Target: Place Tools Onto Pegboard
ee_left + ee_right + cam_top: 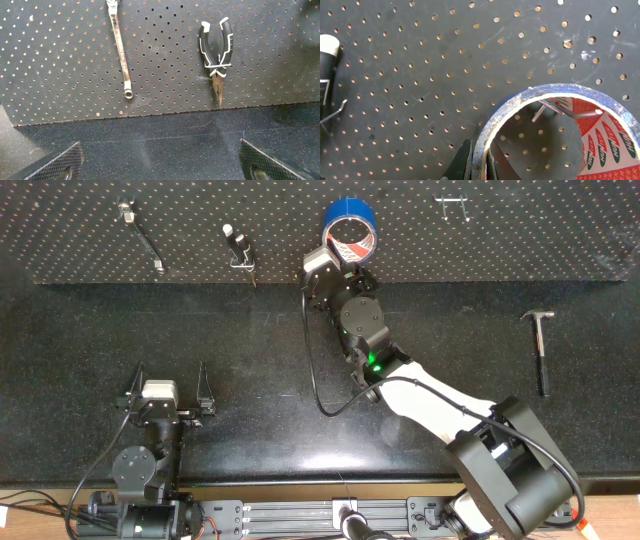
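A blue tape roll (350, 228) is pressed against the black pegboard (80, 230), with my right gripper (343, 262) shut on its lower wall. In the right wrist view the roll's rim (555, 89) runs between the fingers of the right gripper (480, 161), and a metal peg hook (540, 111) pokes through the roll's hole. A wrench (145, 238) and pliers (240, 252) hang on the board. A hammer (541, 350) lies on the table at the right. My left gripper (170, 387) rests open near its base, with nothing between its fingers (65, 161).
A bare wire hook (452, 208) sticks out of the board at upper right. The left wrist view faces the wrench (120, 47) and pliers (217, 55) on the pegboard. Black tabletop (220, 340) stretches between the board and the arm bases.
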